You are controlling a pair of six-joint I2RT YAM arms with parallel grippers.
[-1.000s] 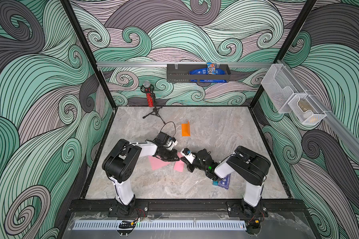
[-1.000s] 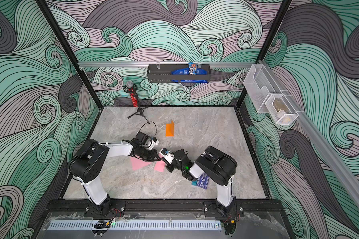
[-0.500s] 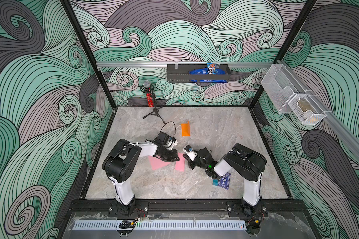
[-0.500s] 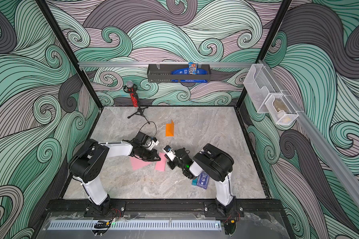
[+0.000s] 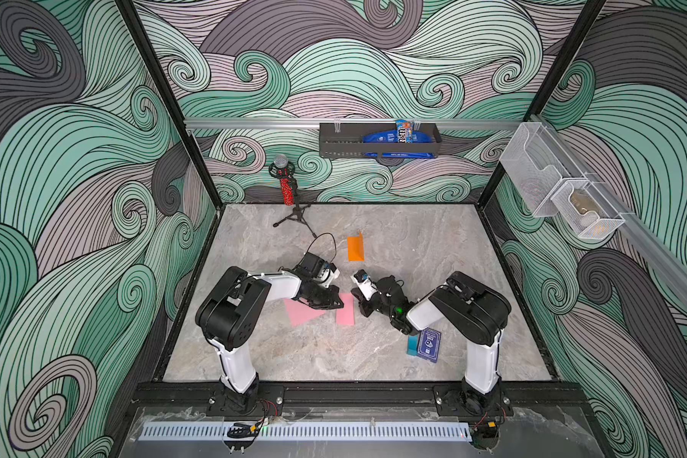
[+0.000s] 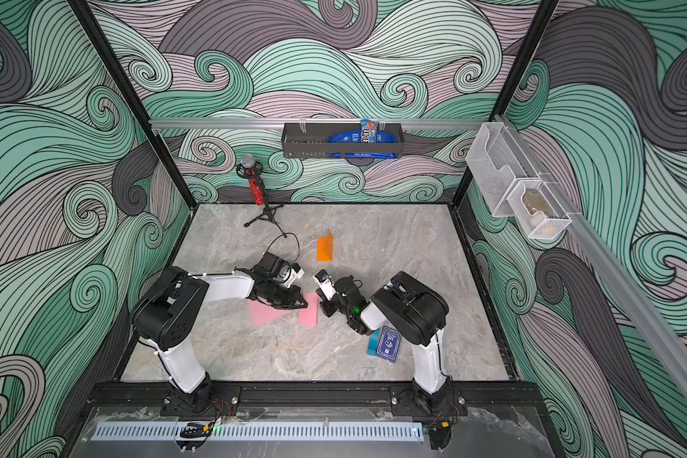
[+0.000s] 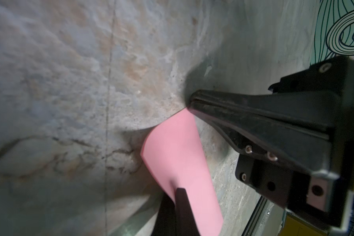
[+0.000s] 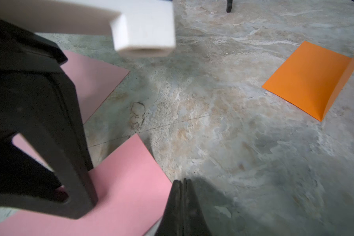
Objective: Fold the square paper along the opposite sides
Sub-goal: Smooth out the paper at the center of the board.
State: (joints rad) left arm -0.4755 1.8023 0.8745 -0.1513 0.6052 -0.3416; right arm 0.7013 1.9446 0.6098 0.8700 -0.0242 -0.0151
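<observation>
In both top views, the pink square paper point(image 5: 300, 313) is lying below the centre of the frame on the grey worktop point(image 5: 413, 246). The left hand point(image 5: 337, 306), fingers shut together, is lying across the paper's middle, probably steadying it while 1 side bends over. The right hand point(image 5: 361, 312), also shut and holding nothing, is sitting just beside the paper's right edge, likely to guide that side. A folded orange paper point(image 5: 355, 249) is lying apart, above centre. The left hand is splitting the pink into 2 patches and hiding any crease.

In the left wrist view, the paper point(image 7: 176, 155) is curling upward at lower centre. The right hand point(image 7: 192, 101) is meeting its upper corner. The left hand is showing only as a dark wedge at the bottom, so whether it is pinching or merely pressing cannot be told.

In the right wrist view, the left hand point(image 8: 78, 202) is blocking the frame's left side, over the paper point(image 8: 127, 183). The right hand's closed fingertips point(image 8: 177, 200) are entering at bottom centre, and contact with the edge is unclear.
</observation>
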